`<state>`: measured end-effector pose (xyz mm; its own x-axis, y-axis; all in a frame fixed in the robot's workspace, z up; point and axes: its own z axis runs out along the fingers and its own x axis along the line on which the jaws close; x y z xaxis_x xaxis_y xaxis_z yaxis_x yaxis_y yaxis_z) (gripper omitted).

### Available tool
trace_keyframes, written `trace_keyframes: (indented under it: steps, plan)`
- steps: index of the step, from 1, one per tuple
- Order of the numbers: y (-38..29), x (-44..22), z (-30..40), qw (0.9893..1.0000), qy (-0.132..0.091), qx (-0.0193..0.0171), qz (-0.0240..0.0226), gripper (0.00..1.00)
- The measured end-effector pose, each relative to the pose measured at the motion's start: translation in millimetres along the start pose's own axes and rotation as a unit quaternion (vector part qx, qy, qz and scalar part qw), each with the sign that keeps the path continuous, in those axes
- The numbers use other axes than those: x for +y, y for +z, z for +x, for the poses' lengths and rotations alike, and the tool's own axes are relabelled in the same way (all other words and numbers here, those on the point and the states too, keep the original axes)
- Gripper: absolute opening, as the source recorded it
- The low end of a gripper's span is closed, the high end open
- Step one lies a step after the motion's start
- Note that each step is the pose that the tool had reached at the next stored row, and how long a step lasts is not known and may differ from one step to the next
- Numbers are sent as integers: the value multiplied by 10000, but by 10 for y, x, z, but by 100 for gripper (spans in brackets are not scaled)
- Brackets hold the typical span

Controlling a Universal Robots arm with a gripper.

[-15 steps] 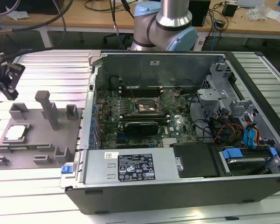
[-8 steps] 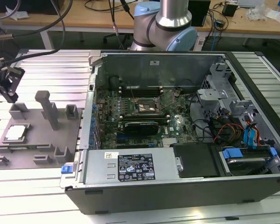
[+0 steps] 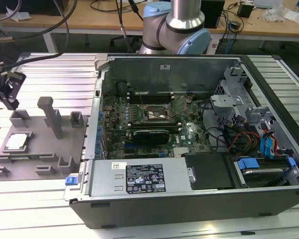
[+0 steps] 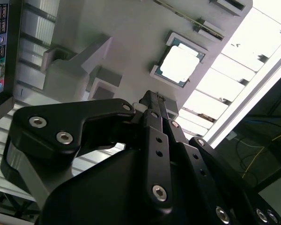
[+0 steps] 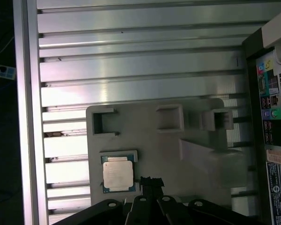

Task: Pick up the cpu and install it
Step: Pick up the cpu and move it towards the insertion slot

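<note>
Exterior view was evenly lit from overhead, with soft shadows. The desk (image 3: 35, 204) glared white on the camera side of the cpu (image 3: 17, 142). In the second wrist view, desk slats just past the cpu were blown out to pure white and the cpu top was washed pale. The gripper (image 4: 152, 96) near it was a dark, underlit mass. First wrist view was dimmer, with a streaky sheen on the slats beside the cpu.

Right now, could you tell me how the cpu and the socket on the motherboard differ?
The cpu lies on the grey fixture plate outside the case; the socket sits on the motherboard inside it. The cpu has a pale silvery top; the socket is a dark frame with metal edges. Both are square and lie flat.
</note>
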<state>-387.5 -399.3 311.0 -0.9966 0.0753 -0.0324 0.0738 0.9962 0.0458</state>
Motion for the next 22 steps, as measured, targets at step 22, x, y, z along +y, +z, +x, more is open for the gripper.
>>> trace_keyframes:
  steps: [22]
  plan:
    - [177, -23, 197, 10000, 0, -1, 0, 11]
